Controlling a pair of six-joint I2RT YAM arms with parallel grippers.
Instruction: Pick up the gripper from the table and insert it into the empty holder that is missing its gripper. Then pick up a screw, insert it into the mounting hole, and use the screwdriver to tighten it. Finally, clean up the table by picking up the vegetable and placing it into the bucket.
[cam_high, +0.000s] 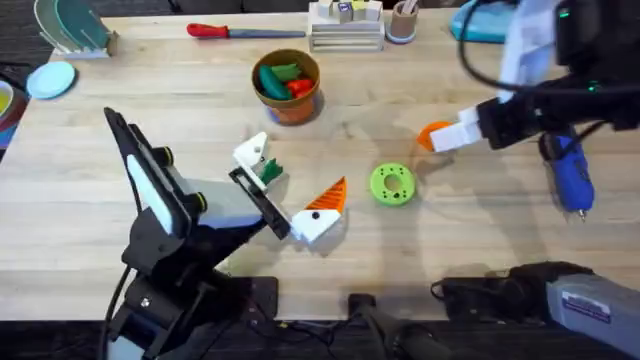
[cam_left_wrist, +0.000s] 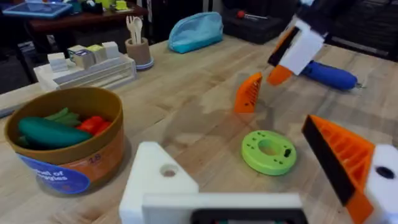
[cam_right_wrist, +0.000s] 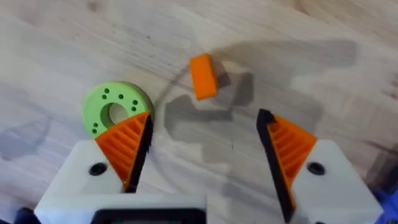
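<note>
The orange wedge (cam_right_wrist: 202, 76) lies loose on the tabletop toward the right edge, near the green disc (cam_right_wrist: 115, 111). The right gripper (cam_right_wrist: 205, 155) hovers above it, fingers spread wide, holding nothing. The left gripper (cam_left_wrist: 249, 205) hangs by the holder (cam_high: 252, 152), one finger lacking its orange pad; it is gripping nothing. If the right fingers close off-centre, I'd expect the wedge to skid away.

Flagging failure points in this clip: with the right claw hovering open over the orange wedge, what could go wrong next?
The small ribbed orange plastic wedge stands on edge below the open right claw; a finger could tip it before closing. The round bright-green holed disc sits beside one finger's path and might be bumped.
</note>
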